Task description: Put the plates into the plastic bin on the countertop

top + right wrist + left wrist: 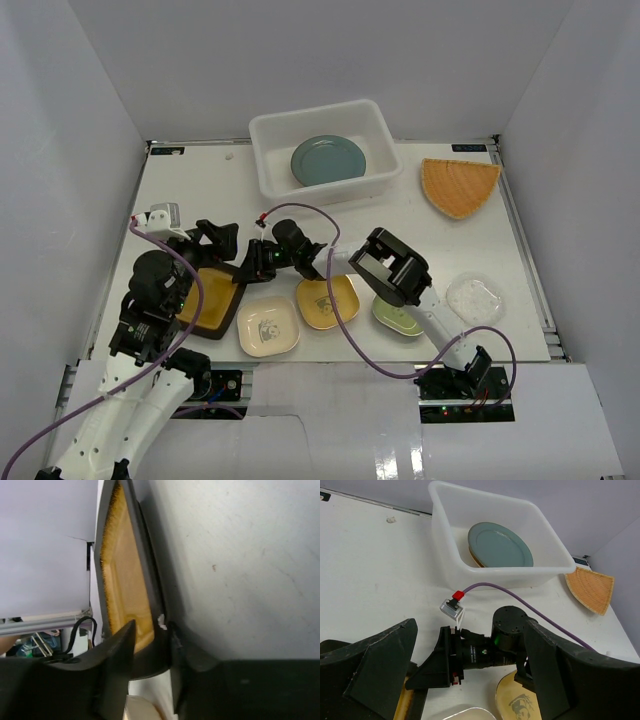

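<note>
The plastic bin (320, 108) looked smooth and translucent; the teal plate (328, 160) glossy; the orange fan-shaped plate (458, 185) finely ribbed; the countertop (200, 190) matt.

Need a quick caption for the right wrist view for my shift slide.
Right fingers pinching the rim of the dark, gold-lined rectangular plate against the white countertop.

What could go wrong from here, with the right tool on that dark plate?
1. The right tool pinches only the thin rim of the dark rectangular plate; it could slip or tilt out when lifted.
2. The open left tool sits close to the right arm's wrist; a lift may knock them together.
3. The purple cable crosses the yellow plate and might drag it.
</note>
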